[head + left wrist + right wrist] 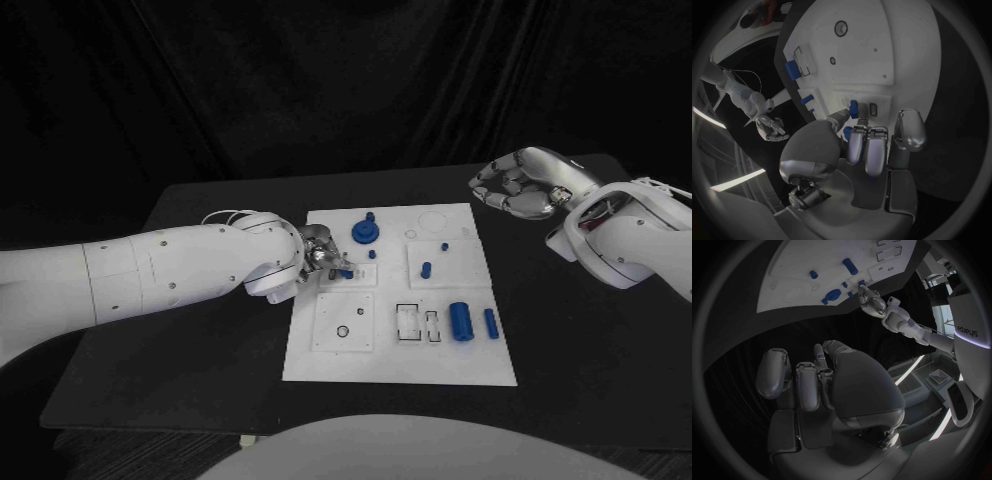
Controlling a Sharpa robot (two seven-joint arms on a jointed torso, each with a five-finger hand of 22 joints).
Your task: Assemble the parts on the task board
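On black table (216,350), white task board (447,365), dark backdrop (346,80)

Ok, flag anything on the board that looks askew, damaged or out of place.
Nothing stands out. The task board lies flat and the blue parts look intact. The left hand pinches a small blue part.

Board (325,365) mid-table (173,370), a hand at either side.
Left hand (320,258) sits over the board's left edge, touching a small part (346,272); right hand (516,187) hangs off its far right corner, apart. A cylinder (460,321) lies near right.
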